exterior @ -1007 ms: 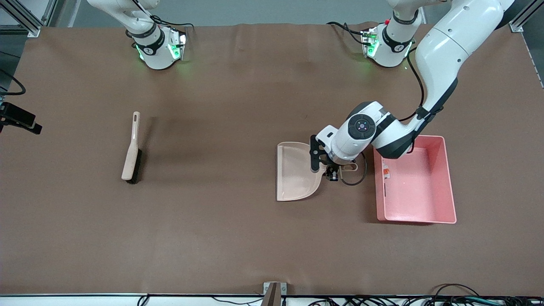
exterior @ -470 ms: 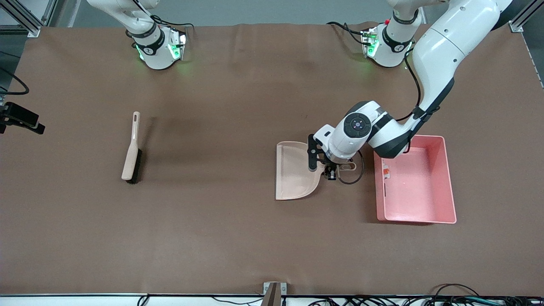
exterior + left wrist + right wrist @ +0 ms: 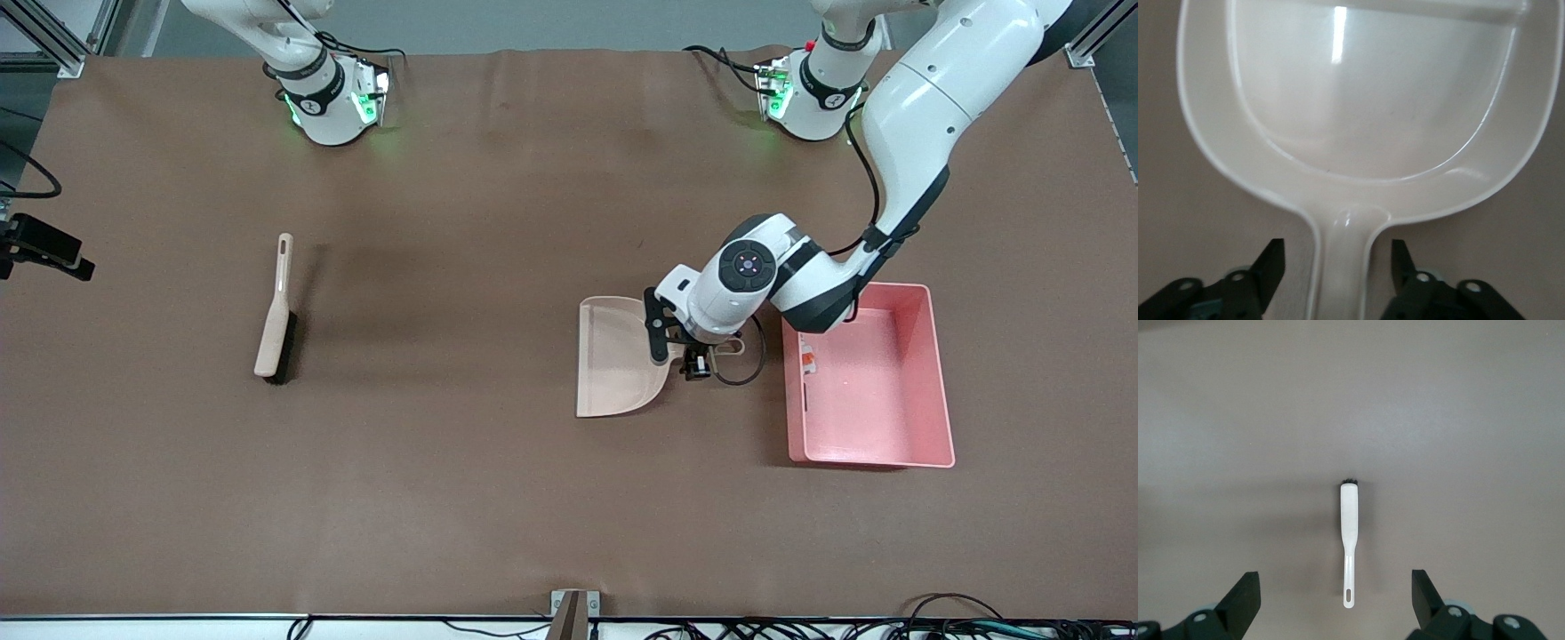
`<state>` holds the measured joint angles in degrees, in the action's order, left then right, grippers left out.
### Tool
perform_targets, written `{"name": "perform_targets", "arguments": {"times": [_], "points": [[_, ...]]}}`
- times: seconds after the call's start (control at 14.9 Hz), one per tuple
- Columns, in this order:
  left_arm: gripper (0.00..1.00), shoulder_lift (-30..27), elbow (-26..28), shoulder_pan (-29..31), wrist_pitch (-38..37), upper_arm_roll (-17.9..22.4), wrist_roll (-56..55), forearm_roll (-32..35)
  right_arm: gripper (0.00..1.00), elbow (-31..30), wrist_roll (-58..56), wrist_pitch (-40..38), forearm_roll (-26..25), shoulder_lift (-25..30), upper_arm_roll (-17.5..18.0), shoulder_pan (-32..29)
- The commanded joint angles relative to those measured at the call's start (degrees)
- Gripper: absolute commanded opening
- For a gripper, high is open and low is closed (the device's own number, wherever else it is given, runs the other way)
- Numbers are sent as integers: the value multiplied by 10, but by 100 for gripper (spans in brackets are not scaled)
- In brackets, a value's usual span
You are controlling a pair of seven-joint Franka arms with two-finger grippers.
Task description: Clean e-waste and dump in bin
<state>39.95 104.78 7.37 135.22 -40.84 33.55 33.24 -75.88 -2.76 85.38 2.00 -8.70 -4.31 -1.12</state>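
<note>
pink bin (image 3: 889, 427) holding e-waste (image 3: 808, 359), dustpan (image 3: 613, 373) beside

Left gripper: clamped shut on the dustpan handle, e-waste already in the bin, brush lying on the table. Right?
Not quite. The left wrist view shows the left gripper open, its fingers standing apart on either side of the dustpan handle, not clamped on it. The rest holds: e-waste sits in the bin, and the brush lies on the table.
</note>
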Motion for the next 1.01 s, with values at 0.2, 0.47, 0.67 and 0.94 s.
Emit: {"name": "perform_targets", "arguments": {"times": [0.2,0.47,0.67,0.94], "points": [[100,-110,-82,1,-150,5,-138,-77,100,5,-1,-6,-4,2,0,2],[100,-171,-148,-3,-241,66,-145,-206,100,5,0,-5,-4,1,0,3],[100,-239,-148,-4,-281,131,-164,-265,100,5,0,-5,-4,1,0,3],[100,-318,-147,-31,-344,198,-295,-295,100,2,0,-11,-4,1,-1,-1]]}}
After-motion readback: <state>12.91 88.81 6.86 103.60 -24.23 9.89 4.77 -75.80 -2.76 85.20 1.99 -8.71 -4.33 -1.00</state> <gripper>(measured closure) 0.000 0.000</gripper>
